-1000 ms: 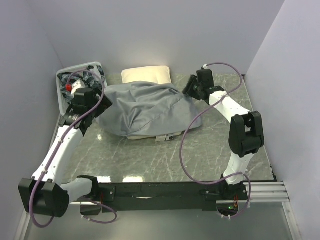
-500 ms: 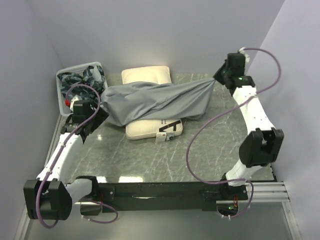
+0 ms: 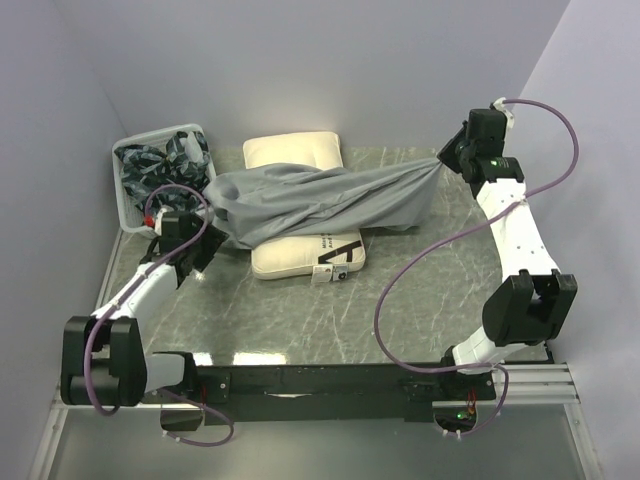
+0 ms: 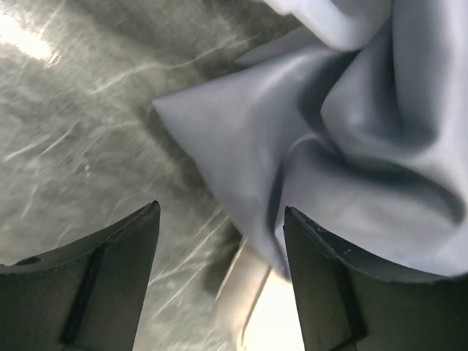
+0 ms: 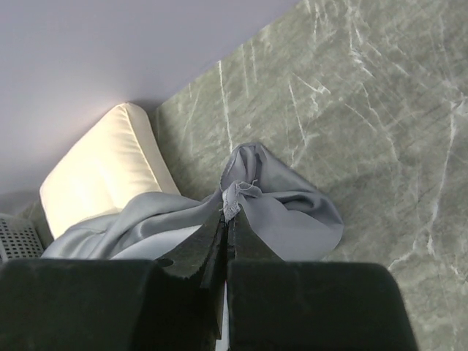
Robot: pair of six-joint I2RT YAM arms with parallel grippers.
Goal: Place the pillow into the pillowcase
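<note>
- Swinging out to the far right corner over the last second, the right arm is now holding the pillowcase (image 3: 320,200) drawn out into a long grey band across the desk (image 3: 420,290), where a second ago it was lying as a heap.
- With the cloth dragged aside, the pillow (image 3: 300,260) is showing more of its near edge and its black print; it is lying flat at the middle of the desk, its middle part under the pillowcase.
- The left arm is pulled back from the white basket (image 3: 125,205) towards the near left, elbow folded low, wrist just off the cloth's left end.
- The left pincer (image 4: 221,212) is standing wide with nothing between its fingers, pointing at a loose fold of the pillowcase just ahead of it.
- The right pincer (image 5: 228,219) is pinching a bunched corner of the pillowcase, fingers pressed together, and is carrying that corner raised above the desk.
- The right arm is reaching tall and stretched, forearm rising from its elbow at the near right.
- The cream pillow's far end is lying against the far wall, beside the basket of dark patterned cloths (image 3: 165,165).
</note>
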